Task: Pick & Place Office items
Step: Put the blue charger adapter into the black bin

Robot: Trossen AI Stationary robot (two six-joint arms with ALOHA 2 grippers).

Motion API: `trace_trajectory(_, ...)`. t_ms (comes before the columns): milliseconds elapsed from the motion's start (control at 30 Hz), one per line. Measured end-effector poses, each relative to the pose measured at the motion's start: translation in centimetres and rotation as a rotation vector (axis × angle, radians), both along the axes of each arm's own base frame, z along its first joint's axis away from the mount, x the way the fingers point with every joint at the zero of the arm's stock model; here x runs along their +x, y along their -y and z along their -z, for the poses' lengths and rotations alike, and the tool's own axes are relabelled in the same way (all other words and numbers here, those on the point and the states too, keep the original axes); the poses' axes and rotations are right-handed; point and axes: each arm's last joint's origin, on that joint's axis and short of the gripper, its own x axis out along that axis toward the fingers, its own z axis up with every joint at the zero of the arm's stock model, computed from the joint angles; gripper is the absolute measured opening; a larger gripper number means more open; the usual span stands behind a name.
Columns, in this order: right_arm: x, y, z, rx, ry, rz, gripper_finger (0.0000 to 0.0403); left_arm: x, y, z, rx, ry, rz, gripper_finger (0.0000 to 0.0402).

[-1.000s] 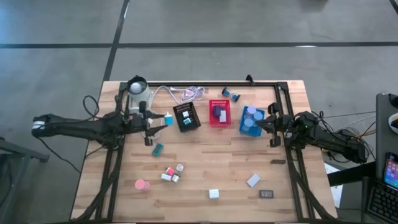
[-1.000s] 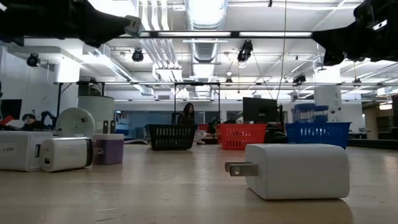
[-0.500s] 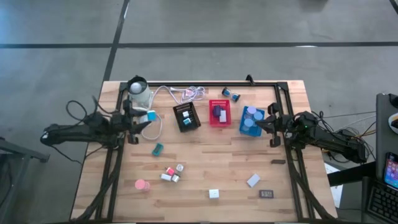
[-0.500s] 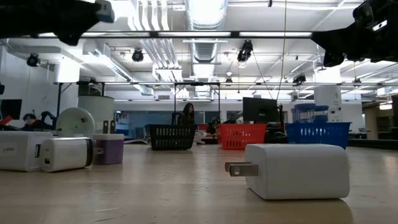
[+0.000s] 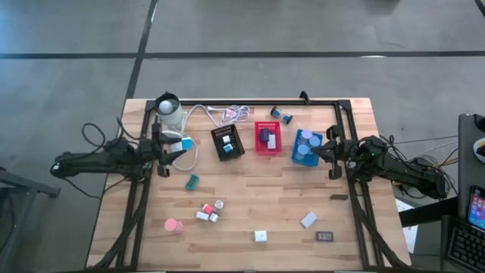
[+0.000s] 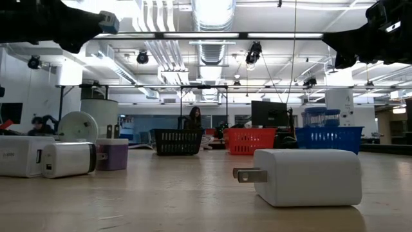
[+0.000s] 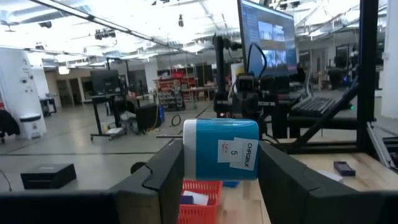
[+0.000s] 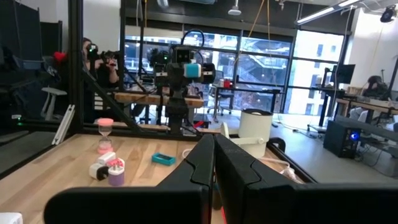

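Observation:
My left gripper [image 5: 176, 145] is raised over the table's left part, left of the black tray [image 5: 227, 142], and is shut on a teal block with a white label [image 7: 221, 148], which also shows in the low view as the teal block [image 6: 109, 21]. My right gripper [image 5: 331, 145] is shut and hovers by the blue tray [image 5: 305, 148], which holds clear containers with blue and lavender ends. Loose on the table lie a teal block [image 5: 192, 181], a pink hourglass [image 5: 173, 225], white blocks [image 5: 260, 236] [image 5: 308, 220], a dark rectangle [image 5: 326, 236] and a small cluster of pieces [image 5: 208, 211]. My left gripper pinches the teal block between its two fingers [image 7: 168, 174], one on each of its opposite sides [image 7: 189, 152]. The fingers lie about level, pointing toward the table's right. The block is lifted clear of the table, its labelled face toward the wrist camera.
The red tray [image 5: 267, 138] stands between the black and blue trays and holds a dark piece. A white coiled cable [image 5: 231, 115] and a white cylinder [image 5: 168, 110] sit near the far left edge. A black frame [image 5: 318, 102] runs along the far and side edges.
My left arm has drawn back toward the table's left edge, away from the black tray, carrying the teal block with it. Most of the move came in the first half second. The fingers stay shut on the block.

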Motion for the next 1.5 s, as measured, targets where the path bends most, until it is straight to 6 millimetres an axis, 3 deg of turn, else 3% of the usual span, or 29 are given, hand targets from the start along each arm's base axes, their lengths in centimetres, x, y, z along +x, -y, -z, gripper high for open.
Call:
trace_trajectory(833, 0.0, 0.0, 0.0, -0.011, 0.0, 0.003, 0.0008, 0.2, -0.1, 1.0, 0.048, -0.076, -0.029, 0.0172)
trace_trajectory(1500, 0.0, 0.0, 0.0, -0.014, -0.001, 0.003, 0.0008, 0.5, 0.0, 2.9, 0.115, -0.166, 0.006, 0.0172)
